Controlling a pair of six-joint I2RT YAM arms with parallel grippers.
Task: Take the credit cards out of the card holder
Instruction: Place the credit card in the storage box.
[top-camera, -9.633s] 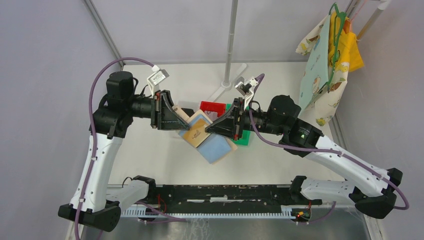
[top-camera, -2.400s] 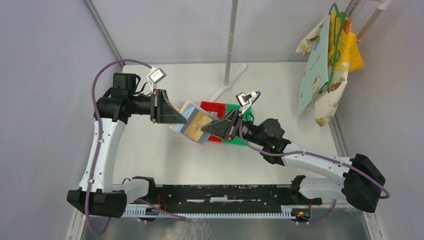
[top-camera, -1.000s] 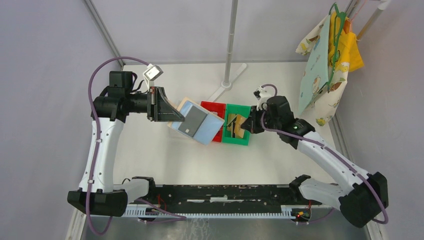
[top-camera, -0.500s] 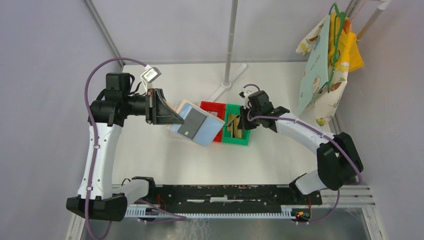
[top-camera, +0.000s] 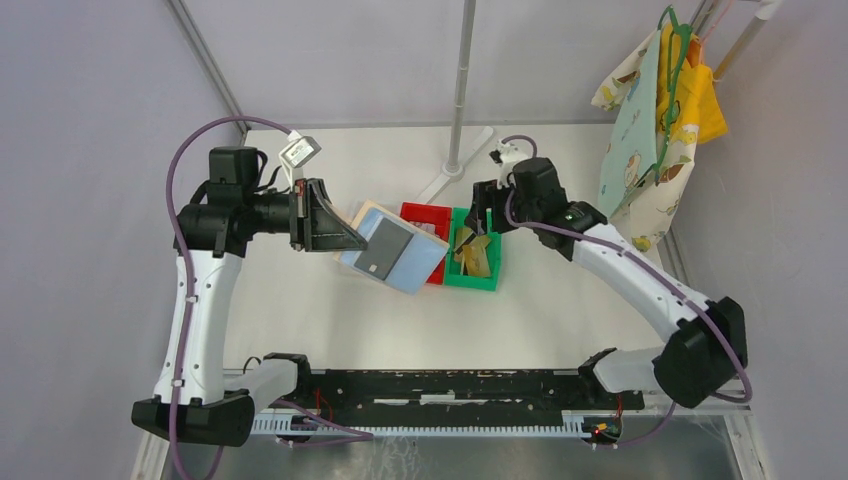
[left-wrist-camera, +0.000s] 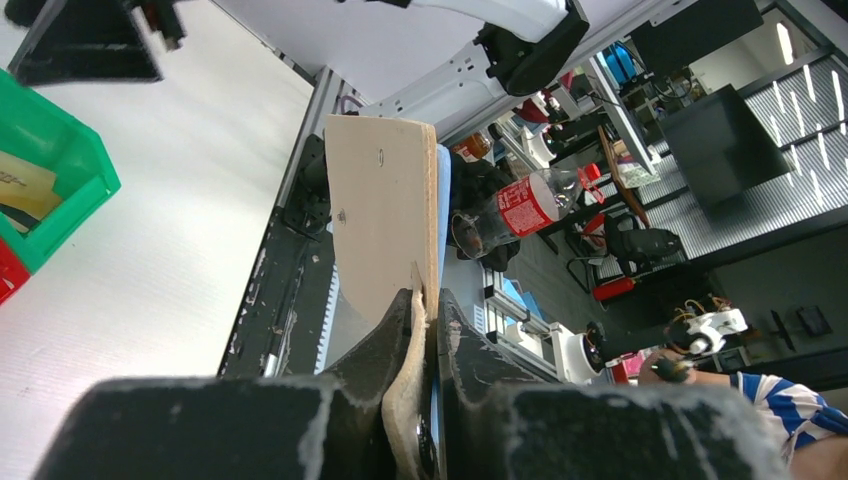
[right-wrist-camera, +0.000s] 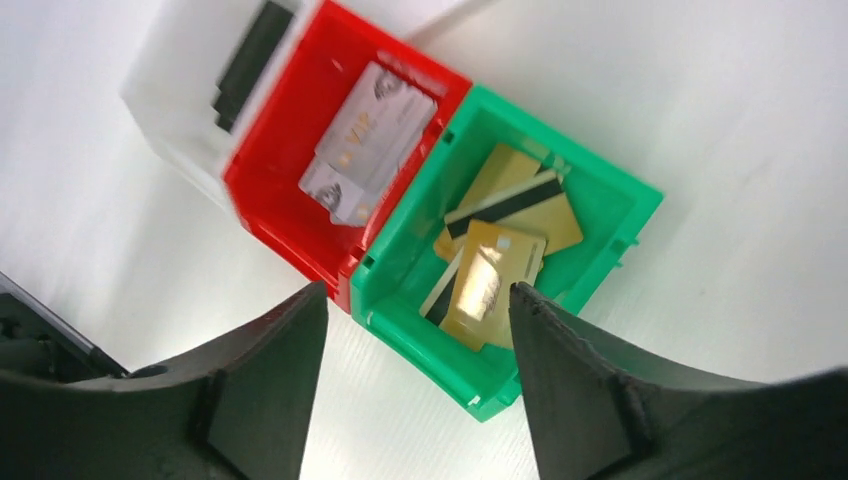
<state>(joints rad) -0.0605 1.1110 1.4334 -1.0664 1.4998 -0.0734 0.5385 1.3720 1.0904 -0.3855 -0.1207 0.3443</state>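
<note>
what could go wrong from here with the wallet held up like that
1. The left gripper pinches the card holder by one edge, in the air; a tug on the next card may twist it or pull it free.
2. The grey card sits exposed on the open holder's blue inside; it might slide out onto the table.
3. The gold cards lie piled crookedly in the green bin under the open right gripper; another drop may catch the rim.

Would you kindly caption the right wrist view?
Open right claw above green bin of gold cards, beside red bin of silver cards.
</note>
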